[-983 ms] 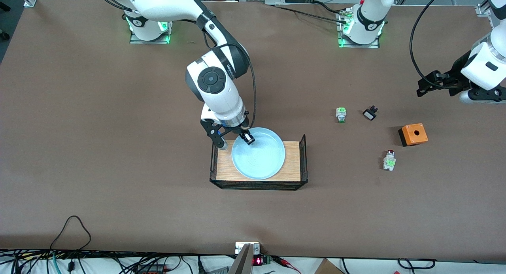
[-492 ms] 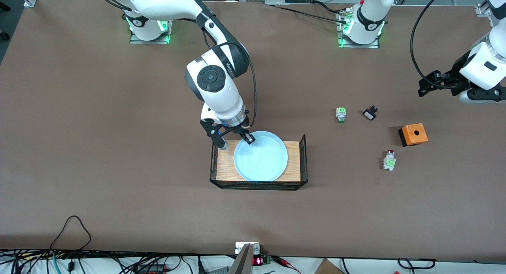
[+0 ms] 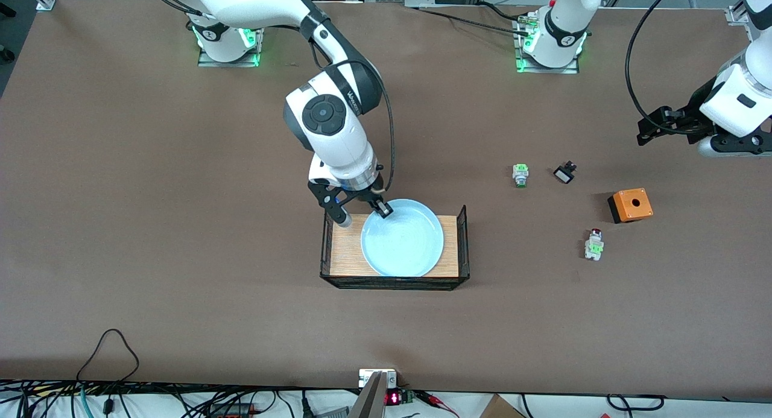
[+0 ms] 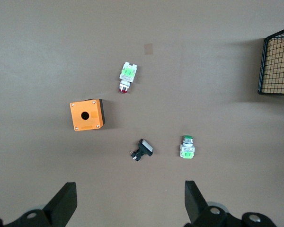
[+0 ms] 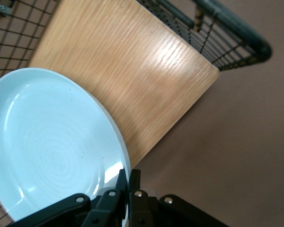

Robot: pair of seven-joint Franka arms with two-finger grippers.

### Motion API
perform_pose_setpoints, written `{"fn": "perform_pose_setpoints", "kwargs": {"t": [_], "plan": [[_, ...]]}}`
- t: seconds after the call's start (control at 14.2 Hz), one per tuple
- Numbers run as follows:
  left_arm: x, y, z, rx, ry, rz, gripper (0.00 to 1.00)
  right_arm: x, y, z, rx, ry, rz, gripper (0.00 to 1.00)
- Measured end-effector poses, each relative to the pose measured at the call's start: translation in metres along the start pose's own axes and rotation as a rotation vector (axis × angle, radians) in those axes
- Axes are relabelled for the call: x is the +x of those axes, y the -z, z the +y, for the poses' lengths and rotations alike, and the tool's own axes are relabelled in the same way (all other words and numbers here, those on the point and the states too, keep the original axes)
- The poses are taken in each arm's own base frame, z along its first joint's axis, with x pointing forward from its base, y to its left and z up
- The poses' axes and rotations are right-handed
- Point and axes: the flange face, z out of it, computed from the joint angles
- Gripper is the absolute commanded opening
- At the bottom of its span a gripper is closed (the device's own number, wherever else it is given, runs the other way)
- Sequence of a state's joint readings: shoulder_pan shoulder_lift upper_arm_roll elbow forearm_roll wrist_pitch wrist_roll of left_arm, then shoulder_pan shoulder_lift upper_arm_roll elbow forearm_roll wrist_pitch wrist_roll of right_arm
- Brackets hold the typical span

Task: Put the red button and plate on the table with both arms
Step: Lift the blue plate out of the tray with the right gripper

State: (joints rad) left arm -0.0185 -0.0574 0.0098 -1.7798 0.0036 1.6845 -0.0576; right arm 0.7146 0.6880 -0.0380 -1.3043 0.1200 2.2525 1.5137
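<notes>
The pale blue plate (image 3: 403,238) is over the wood-topped tray (image 3: 344,249). My right gripper (image 3: 381,209) is shut on the plate's rim at the edge toward the robots' bases. The right wrist view shows its fingers (image 5: 128,177) pinching the rim of the plate (image 5: 52,142). The red button (image 3: 594,245) lies on the brown table (image 3: 181,225) toward the left arm's end; it also shows in the left wrist view (image 4: 127,75). My left gripper (image 3: 654,128) is open and empty, up over the table near that end (image 4: 131,191).
An orange box (image 3: 630,205) with a hole, a green-tipped switch (image 3: 520,175) and a small black component (image 3: 564,173) lie near the red button. The tray has black wire mesh ends (image 3: 463,243). Cables run along the table's near edge.
My right gripper has carried the plate a little toward the left arm's end, still over the tray. The left arm has shifted only slightly.
</notes>
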Motion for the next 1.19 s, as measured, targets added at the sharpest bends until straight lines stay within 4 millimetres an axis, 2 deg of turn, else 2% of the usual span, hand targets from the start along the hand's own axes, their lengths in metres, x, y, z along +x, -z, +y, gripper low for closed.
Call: {"fn": "perform_pose_setpoints", "kwargs": {"t": [0.35, 0.56, 0.77, 0.98, 1.19], "plan": [[0.0, 0.0, -0.003, 0.0, 0.005, -0.002, 1.0, -0.01, 0.045, -0.013, 0.059, 0.01, -0.01, 0.0], [0.0, 0.0, -0.003, 0.0, 0.006, -0.002, 1.0, -0.01, 0.089, -0.016, 0.078, 0.007, -0.017, 0.0], [0.0, 0.0, -0.003, 0.0, 0.006, -0.002, 1.0, 0.0, 0.14, -0.015, 0.087, 0.0, -0.018, 0.0], [0.0, 0.0, -0.003, 0.0, 0.006, -0.002, 1.0, 0.037, 0.192, -0.003, 0.062, 0.035, -0.051, 0.0], [0.0, 0.0, -0.004, 0.0, 0.006, -0.002, 1.0, 0.104, 0.236, 0.02, 0.028, 0.105, -0.088, 0.0]]}}
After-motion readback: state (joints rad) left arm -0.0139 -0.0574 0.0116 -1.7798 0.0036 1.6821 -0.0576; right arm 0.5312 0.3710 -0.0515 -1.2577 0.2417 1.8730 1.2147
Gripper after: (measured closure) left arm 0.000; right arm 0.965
